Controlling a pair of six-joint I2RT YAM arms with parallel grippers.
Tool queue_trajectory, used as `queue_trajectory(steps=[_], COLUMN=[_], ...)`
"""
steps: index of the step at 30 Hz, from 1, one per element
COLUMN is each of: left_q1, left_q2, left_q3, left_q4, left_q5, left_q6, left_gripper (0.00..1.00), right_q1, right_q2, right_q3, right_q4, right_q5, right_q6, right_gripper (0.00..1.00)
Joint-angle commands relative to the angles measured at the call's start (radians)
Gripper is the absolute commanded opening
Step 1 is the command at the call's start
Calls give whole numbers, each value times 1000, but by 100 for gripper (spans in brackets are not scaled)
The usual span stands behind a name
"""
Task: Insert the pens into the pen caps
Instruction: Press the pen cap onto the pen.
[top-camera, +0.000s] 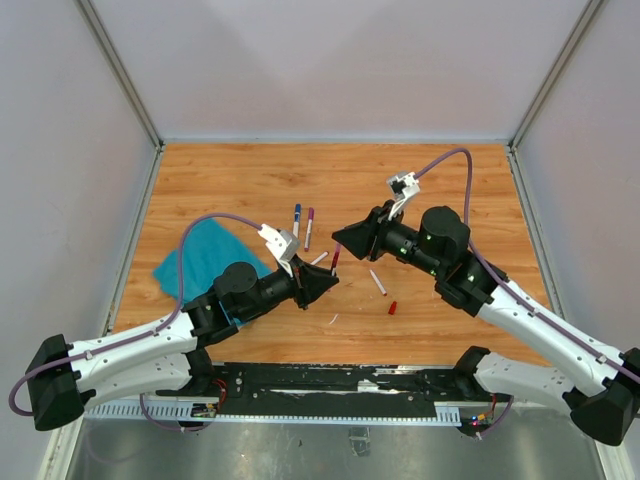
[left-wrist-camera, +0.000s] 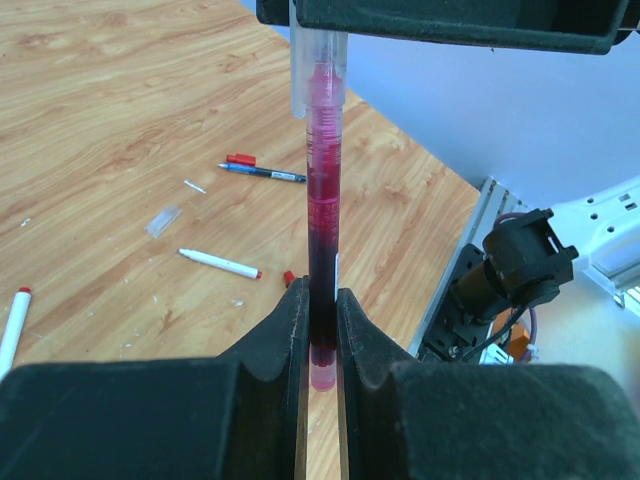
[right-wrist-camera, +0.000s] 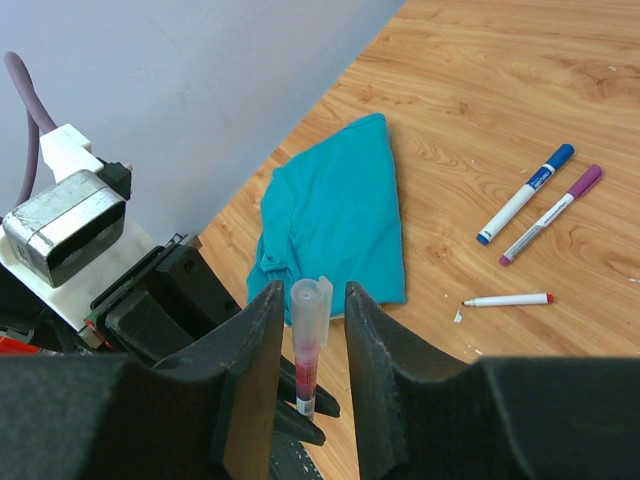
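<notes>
**Item: pen** (left-wrist-camera: 322, 200). Slim, straight barrel of clear plastic, with red ink showing through and darker in the lower half. It is held upright above the desk (top-camera: 240, 170), between the two arms. The left pincer (left-wrist-camera: 320, 292) is clamped tight on the lower barrel, and a short stub shows below its fingers.

**Fitting: cap** (right-wrist-camera: 310, 305). A clear, stubby tube with a flat clip, sitting over the pen's upper end. Whether it is pushed fully home cannot be told. The right pincer (right-wrist-camera: 312, 292) is part open with one finger on each side of the cap. A thin gap shows on both sides, and it has hold of nothing.

**Handling (judged).**
- Very light, stiff, smooth and rather slippery.
- The thin plastic is likely to flex or skid out if pinched hard.
- Being long and thin, the pen will pivot in the grip if pushed off-axis.
- Best hold for the pen is the low barrel.
- Best hold for the cap is across its flat sides near mid-length, pressed straight along the barrel.

**Also on the desk.**
- Blue pen (right-wrist-camera: 525, 193) and purple pen (right-wrist-camera: 552, 214), both capped, lying side by side.
- White pen (right-wrist-camera: 508, 299) with a bare red tip.
- Red cap (top-camera: 392, 308), loose.
- Cloth (right-wrist-camera: 335, 215), teal, soft and rumpled, apart from the pens.

**Surface.** Wood-grain laminate, hard, smooth and matt. Round pens may roll on it.
</notes>
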Motion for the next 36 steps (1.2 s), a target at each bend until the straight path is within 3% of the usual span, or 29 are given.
queue_trajectory(steps=[1, 5, 9, 36], left_q1=[-10, -8, -9, -10], left_q2=[-1, 0, 3, -5], left_q3=[19, 24, 34, 147], left_q4=[14, 14, 20, 55], left_q5=[9, 11, 16, -11], left_q6=[15, 15, 6, -11], left_gripper=[1, 0, 1, 1], right_q1=[12, 12, 13, 140], right_q2=[5, 13, 19, 21], right_q3=[32, 17, -14, -303], right_q4=[37, 41, 42, 42], right_q5=[-33, -37, -44, -56], right_q6=[8, 11, 5, 41], right_gripper=[29, 18, 1, 1])
